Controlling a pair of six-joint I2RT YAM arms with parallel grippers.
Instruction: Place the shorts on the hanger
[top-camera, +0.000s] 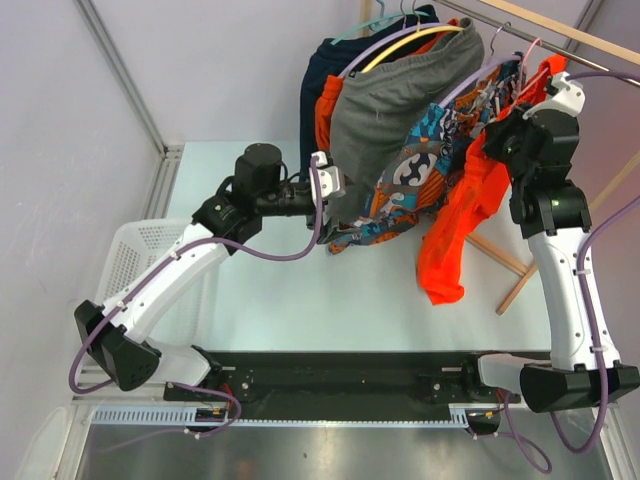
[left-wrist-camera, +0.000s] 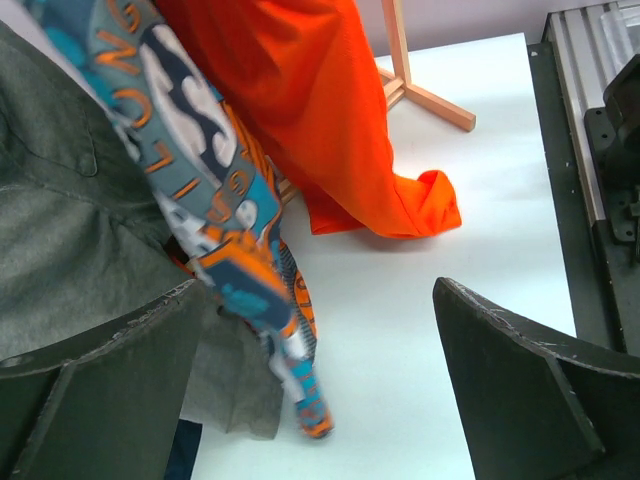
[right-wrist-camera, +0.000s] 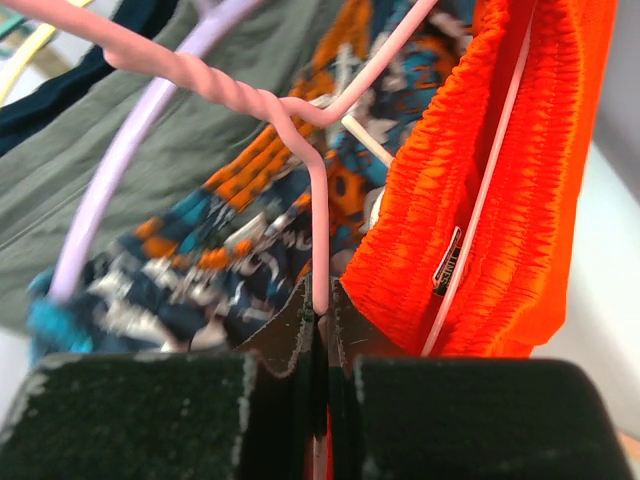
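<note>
The orange-red shorts (top-camera: 455, 230) hang from the pale pink hanger (top-camera: 527, 65) at the right end of the rail, their lower end resting on the table (left-wrist-camera: 420, 205). In the right wrist view the ribbed waistband (right-wrist-camera: 500, 200) drapes beside the pink hanger wire (right-wrist-camera: 318, 230). My right gripper (right-wrist-camera: 320, 315) is shut on that wire, just under its twisted neck. My left gripper (left-wrist-camera: 320, 400) is open high over the table, beside the hems of the hanging clothes, with nothing between its fingers (left-wrist-camera: 100, 390).
Grey shorts (top-camera: 385, 100) and blue-orange patterned shorts (top-camera: 405, 190) hang left of the orange pair on a yellow hanger (right-wrist-camera: 30, 50) and a lilac hanger (right-wrist-camera: 110, 190). A wooden rack foot (top-camera: 515, 280) lies at right. A white basket (top-camera: 140, 250) stands at left.
</note>
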